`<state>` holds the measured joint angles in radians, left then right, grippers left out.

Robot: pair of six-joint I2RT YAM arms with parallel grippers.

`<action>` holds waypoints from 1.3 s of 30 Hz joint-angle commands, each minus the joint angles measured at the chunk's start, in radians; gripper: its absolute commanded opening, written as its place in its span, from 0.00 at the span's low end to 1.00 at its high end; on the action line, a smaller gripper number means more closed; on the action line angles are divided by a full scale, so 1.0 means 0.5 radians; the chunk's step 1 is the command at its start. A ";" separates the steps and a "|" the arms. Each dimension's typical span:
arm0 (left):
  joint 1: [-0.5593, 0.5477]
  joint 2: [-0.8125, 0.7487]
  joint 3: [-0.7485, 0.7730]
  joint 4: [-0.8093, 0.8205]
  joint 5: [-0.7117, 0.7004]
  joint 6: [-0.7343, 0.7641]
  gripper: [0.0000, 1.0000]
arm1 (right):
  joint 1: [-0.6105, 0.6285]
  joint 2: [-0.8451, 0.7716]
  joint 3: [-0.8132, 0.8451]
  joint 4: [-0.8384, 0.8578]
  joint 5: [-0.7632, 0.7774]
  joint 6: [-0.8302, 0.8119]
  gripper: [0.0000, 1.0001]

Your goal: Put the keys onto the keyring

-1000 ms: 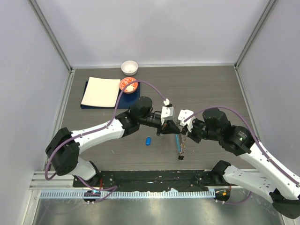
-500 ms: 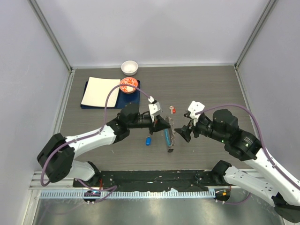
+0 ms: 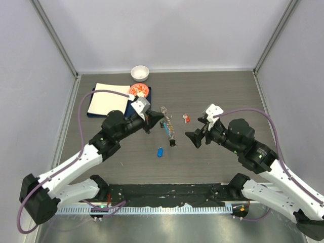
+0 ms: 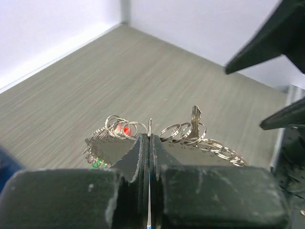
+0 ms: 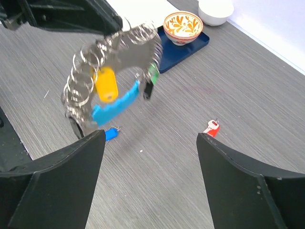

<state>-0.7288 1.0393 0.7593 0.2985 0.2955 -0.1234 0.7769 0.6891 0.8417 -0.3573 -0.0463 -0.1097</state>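
Grey bench (image 3: 228, 91) holds two tiny keys (image 3: 187, 119) near the keyring (image 3: 168, 126). They look light and slippery, so pinch the caps. Left end effector (image 4: 149, 138) squeezes the keyring; right end effector (image 3: 195, 137) is wide apart, empty.

Shiny metal keyring (image 4: 209, 143), matt grey wood-grain table (image 4: 119, 71)

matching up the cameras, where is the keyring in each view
top external: the keyring hangs near the centre of the picture.
left wrist: its rings fan out just beyond the closed jaws, mid-frame.
right wrist: upper left, dangling, with yellow tag and blue strip showing.
shared landmark: the left gripper, shut on the keyring in all three.
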 commanded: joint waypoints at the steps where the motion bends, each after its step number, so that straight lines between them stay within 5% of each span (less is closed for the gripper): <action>1: 0.055 -0.244 0.061 -0.366 -0.650 -0.002 0.00 | 0.008 0.112 -0.030 0.239 -0.057 0.115 0.83; 8: 0.089 -0.645 0.061 -1.013 -1.155 -0.026 0.00 | 0.014 0.477 -0.109 0.417 -0.104 0.440 0.78; 14: 0.086 -0.971 -0.027 -1.305 -1.250 -0.017 0.00 | 0.081 0.843 -0.244 0.671 0.065 0.863 0.72; 27: 0.089 -1.266 -0.206 -1.370 -1.376 0.192 0.00 | 0.483 1.459 -0.429 1.294 0.736 1.461 0.40; 39: 0.086 -1.336 -0.239 -1.392 -1.361 0.216 0.00 | 0.572 1.733 -0.407 1.457 0.903 1.621 0.35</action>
<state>-0.6868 0.3882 0.6315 -0.4438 -0.3748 -0.0391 1.0573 1.5322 0.6224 0.2893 0.3492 0.6559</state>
